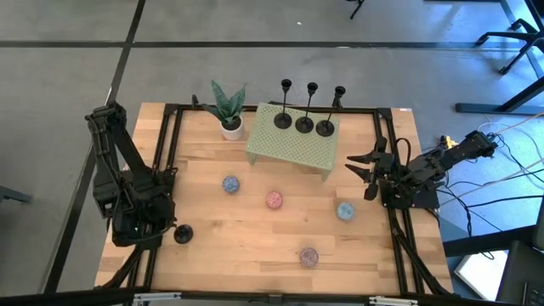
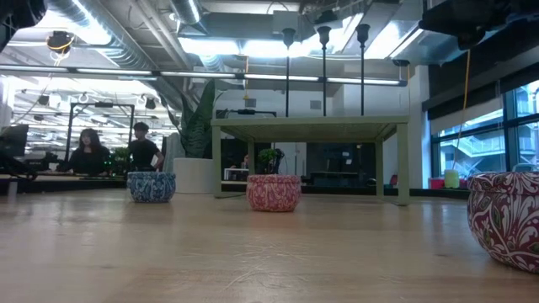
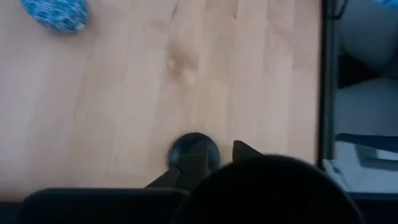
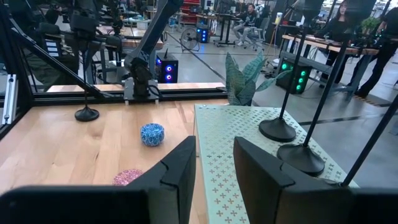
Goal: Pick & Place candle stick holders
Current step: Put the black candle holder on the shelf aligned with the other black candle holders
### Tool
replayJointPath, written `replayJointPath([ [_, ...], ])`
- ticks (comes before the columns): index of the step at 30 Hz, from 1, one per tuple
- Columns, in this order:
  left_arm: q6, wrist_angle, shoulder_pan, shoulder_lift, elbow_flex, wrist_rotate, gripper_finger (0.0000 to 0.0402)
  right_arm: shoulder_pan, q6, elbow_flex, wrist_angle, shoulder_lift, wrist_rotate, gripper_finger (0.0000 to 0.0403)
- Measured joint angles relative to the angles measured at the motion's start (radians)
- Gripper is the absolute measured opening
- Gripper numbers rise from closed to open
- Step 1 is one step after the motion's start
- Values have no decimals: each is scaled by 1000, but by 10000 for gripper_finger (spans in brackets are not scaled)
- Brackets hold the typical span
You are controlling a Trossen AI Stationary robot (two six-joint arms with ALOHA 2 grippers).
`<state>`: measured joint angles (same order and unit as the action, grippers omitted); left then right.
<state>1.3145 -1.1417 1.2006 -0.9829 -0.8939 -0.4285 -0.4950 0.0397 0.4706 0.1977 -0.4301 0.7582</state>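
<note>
Three slim black metal candle stick holders with round disc bases (image 1: 303, 124) stand in a row on the pale green perforated metal stand (image 1: 293, 149) near the tabletop's far edge. The fourth black candle stick holder (image 1: 182, 234) stands upright on the bare wooden tabletop (image 1: 255, 246) near its left edge, toward the near-left corner.

My left pincer (image 1: 164, 231) is well above the tabletop at that edge, just beside this holder; from the wrist its disc base (image 3: 194, 151) lies below my fingertips (image 3: 186, 165). Jaws narrow, but I cannot tell whether they grip the stem or merely flank it.

My right pincer (image 4: 213, 163) waits at the right edge beside the stand, jaws part open, holding nothing.

Step in hand, as I judge it: grasping the last holder. Next move calls for a firm hold on the thin stem, a straight lift, then carriage to the stand's free area without knocking the three.
</note>
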Motion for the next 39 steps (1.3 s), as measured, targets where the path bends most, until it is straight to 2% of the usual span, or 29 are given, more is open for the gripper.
replayJointPath([
  [4,-17,17,2,-3,-33,-16,62,0,-63,0,-38,0,0,113],
  [8,-101,15,-22,-2,-109,-150,62,0,-102,0,-91,0,0,113],
  [11,-188,16,-61,-2,-173,-287,65,0,-105,0,-110,0,0,113],
  [14,-284,21,-124,-1,-232,-414,68,0,-124,0,-123,0,0,113],
  [17,-349,24,-219,-3,-289,-471,63,0,-127,0,-131,0,0,113],
  [20,-471,46,-333,-5,-333,-486,63,0,-130,0,-135,0,0,113],
  [24,-673,206,-514,-7,-351,-481,65,4,-130,0,-148,0,0,113],
  [29,-1027,468,-718,-32,-353,-344,63,29,-130,0,-172,0,0,113],
  [32,-1184,605,-806,-72,-353,-312,63,42,-130,0,-176,0,0,113],
  [35,-1257,708,-888,-118,-353,-321,65,52,-130,0,-176,0,0,113],
  [39,-1258,782,-997,-171,-353,-354,68,56,-126,0,-179,-7,0,113],
])
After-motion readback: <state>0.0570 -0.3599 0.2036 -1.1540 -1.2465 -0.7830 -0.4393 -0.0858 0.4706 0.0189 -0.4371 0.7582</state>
